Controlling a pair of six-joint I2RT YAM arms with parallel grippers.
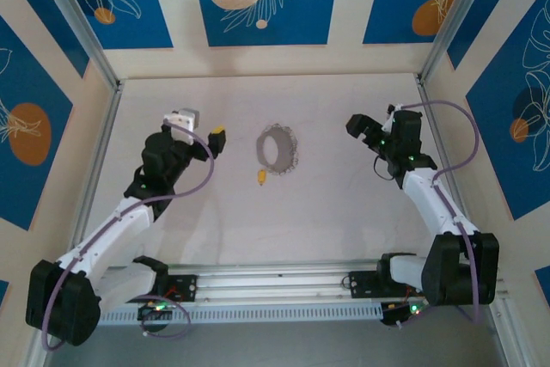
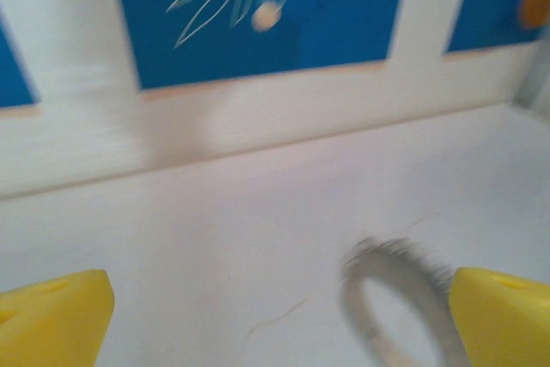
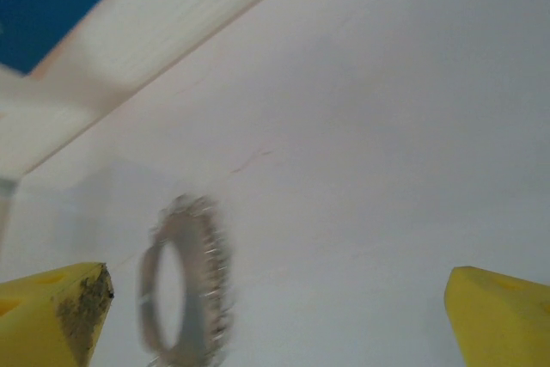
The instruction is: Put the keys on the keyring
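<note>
- The keyring (image 1: pixel 278 149) lies flat in the middle of the table (image 1: pixel 344 221). The tiny yellow-headed key (image 1: pixel 259 178) rests just beside the ring's near-left edge and is not threaded on.
- The left gripper (image 1: pixel 216 137) hovers left of the ring, jaws spread wide and empty.
- The right gripper (image 1: pixel 357 125) hangs to the ring's right, equally wide and holding nothing.
- The step in hand looks like the approach.
- The next move probably calls for a precise pinch on the small key while the other claw steadies the ring.
</note>
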